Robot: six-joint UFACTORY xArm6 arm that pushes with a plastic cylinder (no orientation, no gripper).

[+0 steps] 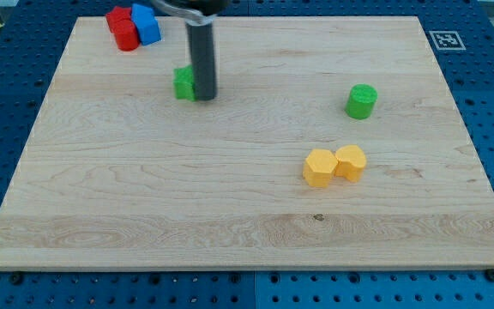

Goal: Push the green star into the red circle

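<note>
Since the tip [204,96] touches the green star [183,83] from the view's right, push aims toward the red circle [126,36]. No claw fitted; nothing gripped.

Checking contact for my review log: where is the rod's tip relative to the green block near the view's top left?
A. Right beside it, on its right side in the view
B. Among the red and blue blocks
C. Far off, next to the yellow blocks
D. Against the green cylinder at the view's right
A: my tip stands right against the view's right side of the green star, far from the other blocks.
</note>
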